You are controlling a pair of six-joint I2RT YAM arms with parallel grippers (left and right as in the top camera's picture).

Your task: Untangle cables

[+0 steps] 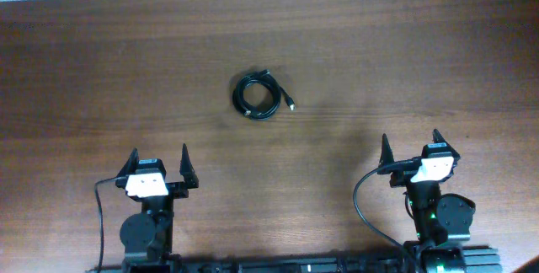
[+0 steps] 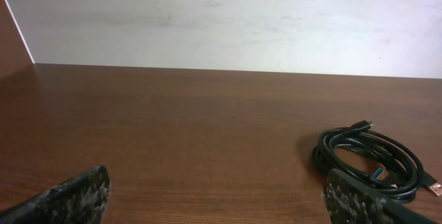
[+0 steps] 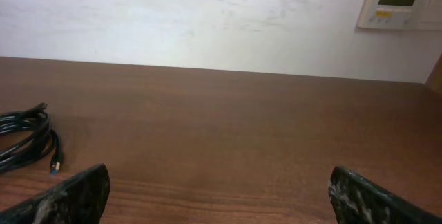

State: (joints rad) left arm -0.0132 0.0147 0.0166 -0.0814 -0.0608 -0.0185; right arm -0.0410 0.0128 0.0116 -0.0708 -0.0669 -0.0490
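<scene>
Across the scene lies a brown wooden bench (image 1: 84,71). At its near edge, the left claw (image 1: 159,150) and right claw (image 1: 411,136) both stand wide, holding nothing. Between them and farther off, the cables (image 1: 258,96) lie in one small black coil, a plug poking right.

A brown wooden table (image 1: 101,71) meets a scuffed white wall (image 2: 221,23) bearing a small control panel (image 3: 402,1)
</scene>
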